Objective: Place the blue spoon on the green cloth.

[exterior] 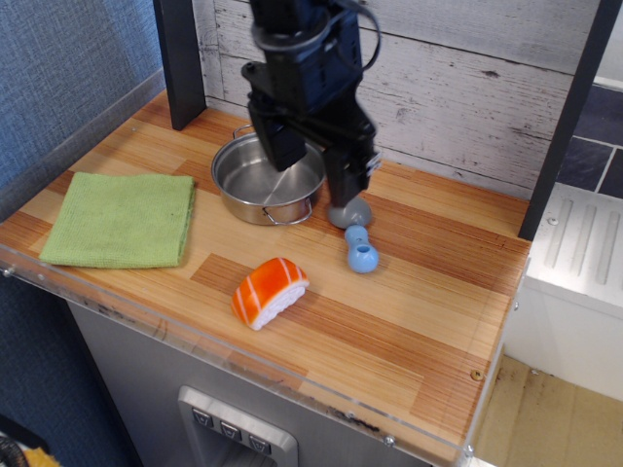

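Observation:
The blue spoon (pixel 358 243) lies on the wooden counter, right of the pot, grey bowl toward the wall and light-blue ring-ended handle toward the front. My black gripper (pixel 313 173) hangs over the gap between pot and spoon. Its jaws are open and empty, and the right fingertip (pixel 348 187) is just above the spoon's grey bowl, partly covering it. The green cloth (pixel 122 219) lies flat at the left end of the counter, well away from the gripper.
A steel pot (pixel 255 180) stands left of the spoon, partly behind the gripper. An orange-and-white sushi piece (pixel 269 290) lies near the front edge. A dark post (pixel 181 58) stands at the back left, and the plank wall is behind.

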Robot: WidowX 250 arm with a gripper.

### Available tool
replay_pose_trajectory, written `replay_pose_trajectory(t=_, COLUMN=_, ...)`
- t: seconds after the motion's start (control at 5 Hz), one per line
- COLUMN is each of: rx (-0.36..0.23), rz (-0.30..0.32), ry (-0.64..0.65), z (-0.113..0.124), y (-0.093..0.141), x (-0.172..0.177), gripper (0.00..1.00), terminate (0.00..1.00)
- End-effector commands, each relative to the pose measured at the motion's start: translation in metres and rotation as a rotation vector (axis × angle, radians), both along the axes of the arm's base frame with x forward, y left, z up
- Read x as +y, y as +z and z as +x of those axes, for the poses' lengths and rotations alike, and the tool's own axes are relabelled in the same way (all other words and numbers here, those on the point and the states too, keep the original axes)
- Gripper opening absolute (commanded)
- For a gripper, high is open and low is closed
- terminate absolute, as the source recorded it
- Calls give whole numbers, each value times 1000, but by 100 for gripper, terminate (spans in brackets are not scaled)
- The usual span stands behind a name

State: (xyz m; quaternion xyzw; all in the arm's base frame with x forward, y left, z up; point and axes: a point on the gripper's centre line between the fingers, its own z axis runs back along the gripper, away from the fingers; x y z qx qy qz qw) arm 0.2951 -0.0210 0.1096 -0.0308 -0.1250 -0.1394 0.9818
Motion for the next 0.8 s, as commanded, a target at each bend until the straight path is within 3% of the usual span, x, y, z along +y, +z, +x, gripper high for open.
replay_pose_trajectory(t=0.0, rx=41, rz=-138, ry=391, z=-2, y=-4, x=-15, gripper=100, terminate=0)
replay_pose_trajectory(t=0.2, rx=92, rz=-175, ry=512, z=-3, y=-14, x=-22, gripper=100, terminate=0)
replay_pose_trajectory(t=0.4, rx=139, rz=-159, ry=621, z=6, y=-34, x=-28, gripper=100, terminate=0)
replay_pose_trajectory(t=0.6, rx=129, rz=-139, ry=688, z=17, y=-45, x=-30, gripper=100, terminate=0)
